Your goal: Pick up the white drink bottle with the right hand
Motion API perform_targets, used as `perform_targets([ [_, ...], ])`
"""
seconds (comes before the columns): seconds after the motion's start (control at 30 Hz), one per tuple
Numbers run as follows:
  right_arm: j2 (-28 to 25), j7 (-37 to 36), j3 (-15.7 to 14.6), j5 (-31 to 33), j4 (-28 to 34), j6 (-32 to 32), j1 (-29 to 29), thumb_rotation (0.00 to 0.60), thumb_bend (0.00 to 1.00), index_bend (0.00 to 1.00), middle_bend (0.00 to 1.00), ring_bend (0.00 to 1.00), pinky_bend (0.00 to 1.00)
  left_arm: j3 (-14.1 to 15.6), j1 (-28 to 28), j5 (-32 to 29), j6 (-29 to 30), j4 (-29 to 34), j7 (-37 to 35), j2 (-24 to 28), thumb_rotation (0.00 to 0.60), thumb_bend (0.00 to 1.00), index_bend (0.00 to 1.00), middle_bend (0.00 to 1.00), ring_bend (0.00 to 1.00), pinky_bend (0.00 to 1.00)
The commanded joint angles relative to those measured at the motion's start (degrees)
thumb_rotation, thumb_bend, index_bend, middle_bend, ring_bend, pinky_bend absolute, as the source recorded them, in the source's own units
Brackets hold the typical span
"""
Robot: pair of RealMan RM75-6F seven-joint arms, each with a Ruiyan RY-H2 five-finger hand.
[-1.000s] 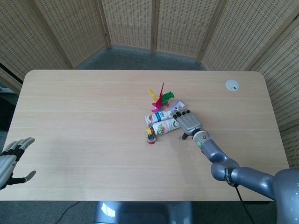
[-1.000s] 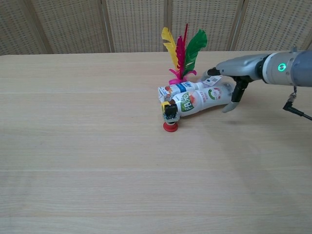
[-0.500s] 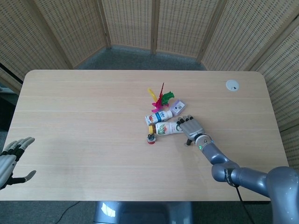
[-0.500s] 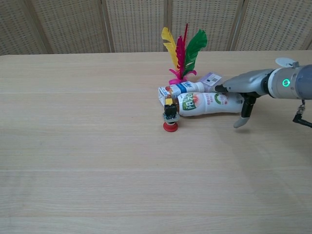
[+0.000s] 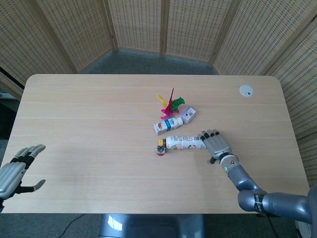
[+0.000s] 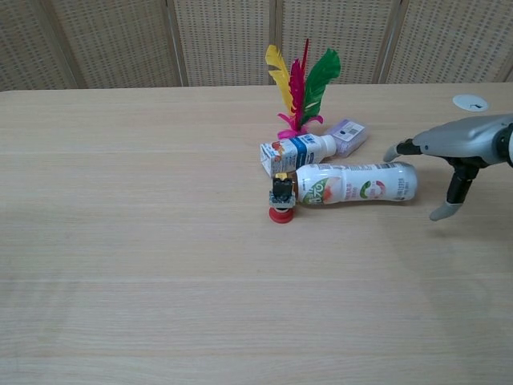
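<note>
Near the middle of the wooden table [image 6: 120, 241], the white plastic drink bottle with a green and red label [image 6: 357, 184] is lying on its side, cap beside a small red-based toy [image 6: 280, 198]. The right hand [image 6: 449, 156] is hovering just beside its base, fingers spread, holding nothing. The left hand [image 5: 17, 171] is held open above the table's left edge.

White drink bottle [image 6: 357, 184]: white body, green-and-red label graphics, print too small to read. Carton [image 6: 293, 152]: white, blue band, red-orange patch at end. Shuttlecock [image 6: 300, 80]: yellow, magenta, green feathers, pink base. Small toy [image 6: 280, 197]: red base, black-and-yellow top. Small box [image 6: 349, 133]: pale lilac, dark mark. Right hand [image 6: 451, 160]: grey metallic, black finger segments. Left hand [image 5: 17, 171]: grey. Table [image 6: 128, 241]: light wood grain. Disc [image 5: 246, 90]: white. Screens [image 5: 148, 25]: tan woven, possibly rattan.
</note>
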State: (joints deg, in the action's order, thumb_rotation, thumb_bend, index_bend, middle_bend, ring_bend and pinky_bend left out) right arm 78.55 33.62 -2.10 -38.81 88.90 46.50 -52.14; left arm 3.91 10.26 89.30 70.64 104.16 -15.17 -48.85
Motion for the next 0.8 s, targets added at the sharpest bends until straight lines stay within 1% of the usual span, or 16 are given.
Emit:
perform_targets([
  [0.03, 1.9, 0.9, 0.5, 1.1, -1.2, -0.6, -1.0, 0.576, 0.20, 0.00, 0.00, 0.00, 0.00, 0.3, -0.4, 0.3, 0.6, -0.4, -0.7, 0.2, 0.600, 0.33, 0.00, 0.00, 0.00, 0.00],
  [0.27, 7.4, 2.0, 1.6, 3.2, -6.9, -3.0, -3.4, 0.582, 0.20, 0.00, 0.00, 0.00, 0.00, 1.2, -2.4, -0.1, 2.7, -2.3, -3.4, 1.1, 0.600, 0.33, 0.00, 0.00, 0.00, 0.00],
  [0.37, 9.5, 2.7, 2.0, 4.1, -9.3, -3.6, -4.5, 0.596, 0.20, 0.00, 0.00, 0.00, 0.00, 1.5, -2.9, -0.1, 3.1, -3.0, -4.3, 1.0, 0.600, 0.33, 0.00, 0.00, 0.00, 0.00],
  [0.4, 10.1, 2.8, 2.1, 4.3, -9.9, -3.8, -4.8, 0.599, 0.20, 0.02, 0.02, 0.00, 0.00, 1.5, -3.0, -0.1, 3.2, -3.2, -4.5, 1.0, 0.600, 0.33, 0.00, 0.00, 0.00, 0.00],
  [0.43, 10.8, 3.0, 2.3, 4.3, -10.9, -4.0, -5.2, 0.600, 0.20, 0.07, 0.07, 0.00, 0.00, 1.6, -3.1, 0.0, 3.4, -3.4, -4.8, 0.9, 0.600, 0.33, 0.00, 0.00, 0.00, 0.00],
  [0.47, 11.3, 3.0, 2.4, 4.2, -11.6, -4.1, -5.4, 0.600, 0.20, 0.16, 0.19, 0.03, 0.00, 1.6, -3.2, 0.0, 3.5, -3.5, -5.0, 0.9, 0.600, 0.33, 0.00, 0.00, 0.00, 0.00],
  [0.5, 11.9, 3.0, 2.6, 4.2, -12.4, -4.2, -5.5, 0.600, 0.20, 0.28, 0.38, 0.14, 0.05, 1.6, -3.3, 0.0, 3.5, -3.6, -5.1, 0.8, 0.600, 0.33, 0.00, 0.00, 0.00, 0.00],
  [0.53, 12.5, 2.7, 2.7, 4.2, -13.3, -4.6, -5.7, 0.600, 0.20, 0.37, 0.54, 0.26, 0.12, 1.7, -3.3, 0.0, 3.6, -3.7, -5.2, 0.8, 0.600, 0.33, 0.00, 0.00, 0.00, 0.00],
  [0.57, 13.0, 2.6, 2.8, 4.2, -14.0, -4.8, -5.7, 0.600, 0.20, 0.48, 0.72, 0.42, 0.23, 1.7, -3.4, 0.0, 3.7, -3.8, -5.4, 0.8, 0.600, 0.33, 0.00, 0.00, 0.00, 0.00],
  [0.6, 13.4, 2.5, 2.7, 4.1, -14.7, -5.0, -5.8, 0.600, 0.20, 0.57, 0.85, 0.55, 0.36, 1.7, -3.4, 0.0, 3.7, -3.9, -5.5, 0.8, 0.600, 0.33, 0.00, 0.00, 0.00, 0.00],
  [0.67, 14.1, 1.8, 2.8, 4.1, -15.9, -5.4, -5.6, 0.600, 0.20, 0.72, 0.97, 0.73, 0.54, 1.7, -3.6, 0.0, 3.8, -4.0, -5.7, 0.9, 0.600, 0.33, 0.00, 0.00, 0.00, 0.00],
  [0.7, 14.3, 1.4, 2.9, 4.0, -16.2, -5.5, -5.4, 0.600, 0.19, 0.78, 1.00, 0.80, 0.61, 1.7, -3.7, -0.1, 4.0, -4.1, -5.8, 0.9, 0.600, 0.33, 0.00, 0.00, 0.00, 0.00],
  [0.73, 14.3, 0.9, 2.9, 3.7, -16.5, -5.5, -5.1, 0.600, 0.19, 0.81, 1.00, 0.85, 0.65, 1.8, -3.8, -0.1, 4.0, -4.1, -5.9, 1.0, 0.600, 0.33, 0.00, 0.00, 0.00, 0.00],
  [0.8, 14.1, 0.3, 2.9, 2.9, -16.7, -5.0, -4.7, 0.600, 0.19, 0.86, 1.00, 0.91, 0.72, 1.8, -3.8, -0.2, 4.0, -4.2, -6.1, 1.2, 0.600, 0.33, 0.00, 0.00, 0.00, 0.00],
])
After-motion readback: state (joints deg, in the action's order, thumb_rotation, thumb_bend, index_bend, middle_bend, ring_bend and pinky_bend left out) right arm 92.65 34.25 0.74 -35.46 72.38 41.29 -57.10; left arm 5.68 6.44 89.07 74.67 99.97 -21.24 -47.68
